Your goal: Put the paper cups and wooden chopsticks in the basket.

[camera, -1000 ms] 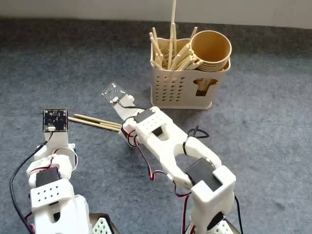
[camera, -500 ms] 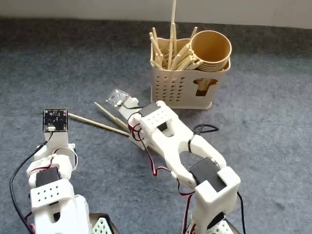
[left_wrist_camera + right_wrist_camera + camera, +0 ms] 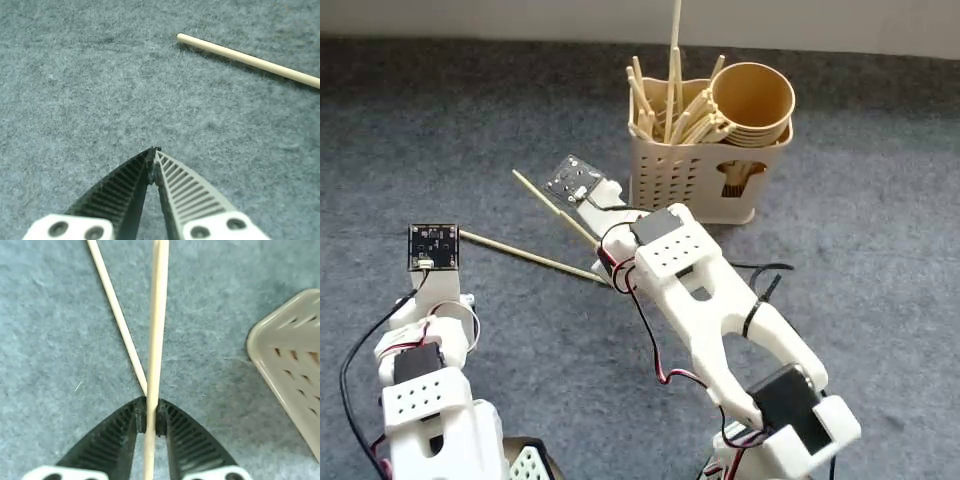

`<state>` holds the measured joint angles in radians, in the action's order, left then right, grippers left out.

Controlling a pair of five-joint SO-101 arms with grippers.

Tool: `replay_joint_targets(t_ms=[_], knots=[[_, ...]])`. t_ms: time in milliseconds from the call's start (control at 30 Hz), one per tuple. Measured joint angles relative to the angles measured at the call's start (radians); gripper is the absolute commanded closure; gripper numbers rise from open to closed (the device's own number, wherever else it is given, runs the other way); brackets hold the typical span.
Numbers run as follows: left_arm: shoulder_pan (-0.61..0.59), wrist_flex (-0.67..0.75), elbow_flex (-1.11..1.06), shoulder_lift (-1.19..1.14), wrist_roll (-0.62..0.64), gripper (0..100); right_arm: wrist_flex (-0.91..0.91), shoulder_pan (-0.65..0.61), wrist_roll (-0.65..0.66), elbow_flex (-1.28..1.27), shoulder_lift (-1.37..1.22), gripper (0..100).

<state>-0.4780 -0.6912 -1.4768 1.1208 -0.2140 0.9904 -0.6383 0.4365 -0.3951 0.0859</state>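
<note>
Clamped on two chopsticks (image 3: 159,315) just beside the basket (image 3: 680,185), the right gripper (image 3: 151,415) needed to tip them upright before releasing.

Robotics lab: grey-felted test table (image 3: 880,260)

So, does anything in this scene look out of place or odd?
Two things. A loose chopstick lies on the carpet, apart from the basket, while the right end effector pinches two other chopsticks that cross over it. In the basket, one tall stick pokes up far above the rest.
</note>
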Motion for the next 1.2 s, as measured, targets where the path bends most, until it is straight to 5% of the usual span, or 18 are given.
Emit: replay_joint_targets(t_ms=[700, 1200], knots=[[0.000, 0.000, 0.000, 0.000, 0.000, 99, -0.002, 0.000, 0.000, -0.129, 0.689, 99.5], [0.000, 0.000, 0.000, 0.000, 0.000, 99, -0.618, 0.078, 0.002, -0.129, 0.772, 99.5]])
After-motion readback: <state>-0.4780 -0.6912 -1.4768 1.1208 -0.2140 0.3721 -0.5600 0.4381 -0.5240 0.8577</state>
